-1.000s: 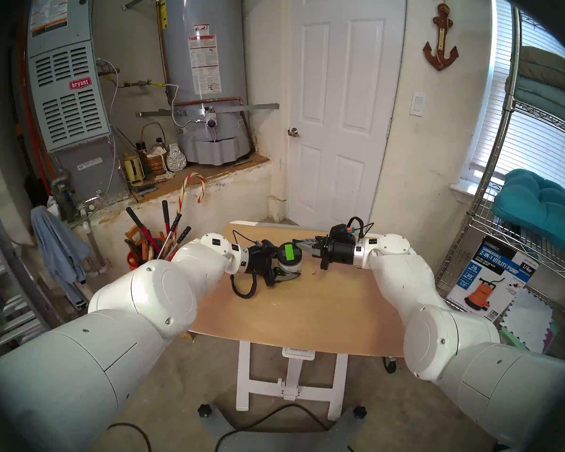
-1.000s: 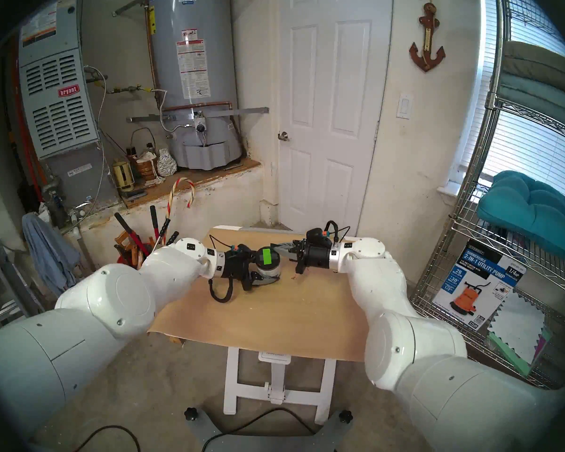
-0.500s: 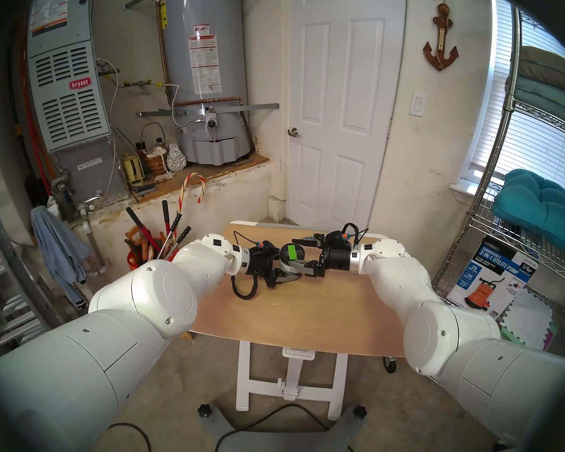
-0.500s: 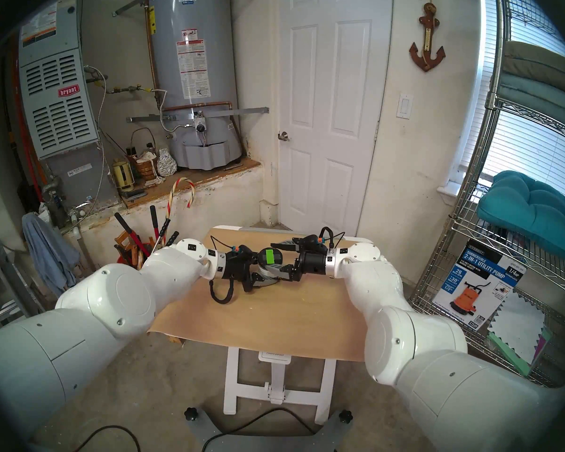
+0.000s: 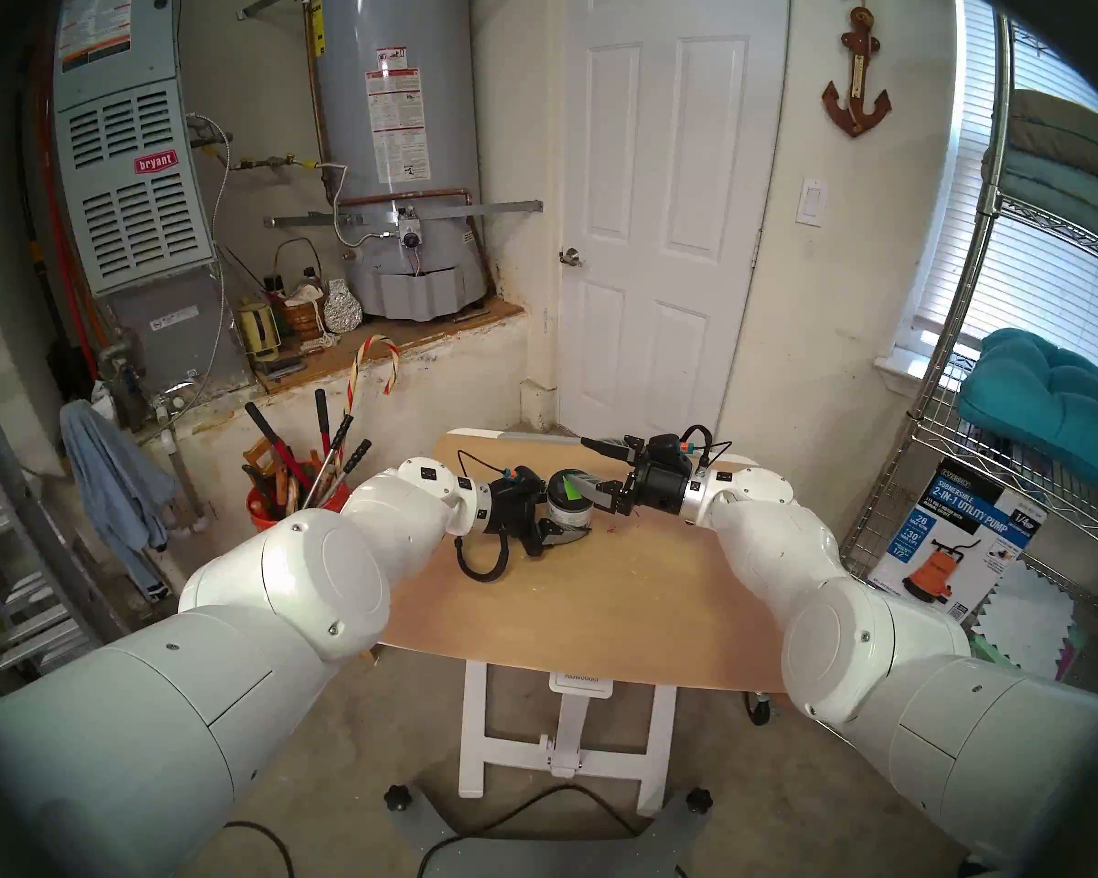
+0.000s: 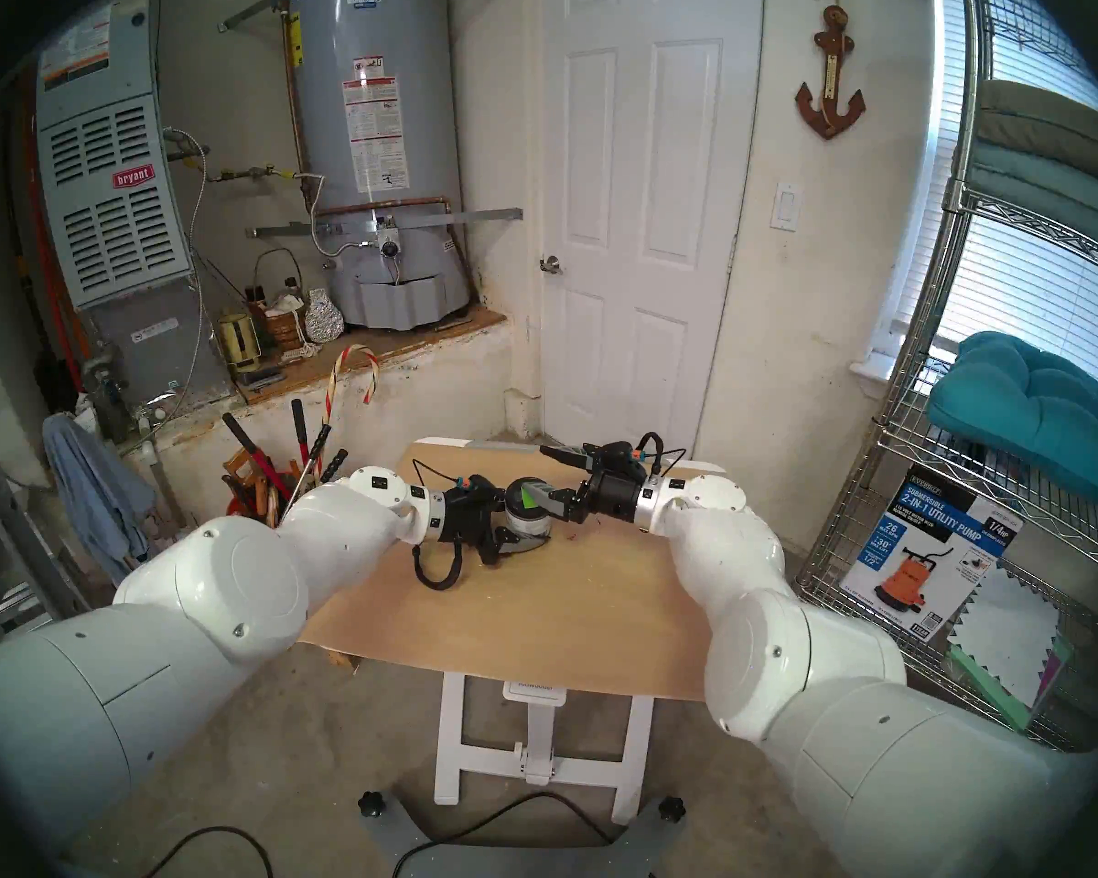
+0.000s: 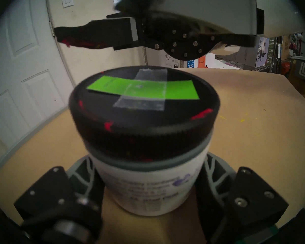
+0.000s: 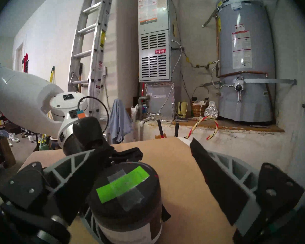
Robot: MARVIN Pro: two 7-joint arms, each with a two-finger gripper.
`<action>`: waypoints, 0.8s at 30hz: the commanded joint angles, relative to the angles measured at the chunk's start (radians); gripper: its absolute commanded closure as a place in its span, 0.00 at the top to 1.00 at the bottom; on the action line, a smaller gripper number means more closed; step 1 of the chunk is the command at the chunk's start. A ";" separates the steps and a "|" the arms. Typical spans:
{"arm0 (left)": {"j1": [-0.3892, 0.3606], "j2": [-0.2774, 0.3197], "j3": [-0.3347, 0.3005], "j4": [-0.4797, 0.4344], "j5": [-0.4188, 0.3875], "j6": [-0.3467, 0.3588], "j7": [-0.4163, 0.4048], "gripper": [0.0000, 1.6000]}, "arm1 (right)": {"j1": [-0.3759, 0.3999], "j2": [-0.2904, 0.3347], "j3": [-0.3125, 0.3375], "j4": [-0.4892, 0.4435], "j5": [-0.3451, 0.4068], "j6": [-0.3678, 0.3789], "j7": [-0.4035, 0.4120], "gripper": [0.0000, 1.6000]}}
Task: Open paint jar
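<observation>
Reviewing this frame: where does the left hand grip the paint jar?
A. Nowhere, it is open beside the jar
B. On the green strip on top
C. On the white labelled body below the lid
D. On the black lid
C: in the left wrist view the left hand has its fingers clamped on the paint jar at its white labelled body, below the black lid.

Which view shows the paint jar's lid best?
Left wrist: the lid fills the frame, its top, ribbed side and seam all plain. Right wrist shows mainly its top; both head views show it small, partly behind a right claw finger.
</observation>
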 commanded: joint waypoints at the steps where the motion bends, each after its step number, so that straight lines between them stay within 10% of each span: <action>1: 0.005 -0.012 0.003 -0.001 0.005 0.018 0.024 0.00 | -0.025 -0.029 0.015 -0.046 0.023 -0.012 0.015 1.00; 24: 0.007 -0.007 0.000 -0.003 0.002 0.026 0.029 0.00 | -0.129 -0.085 0.039 -0.183 0.002 -0.038 -0.013 1.00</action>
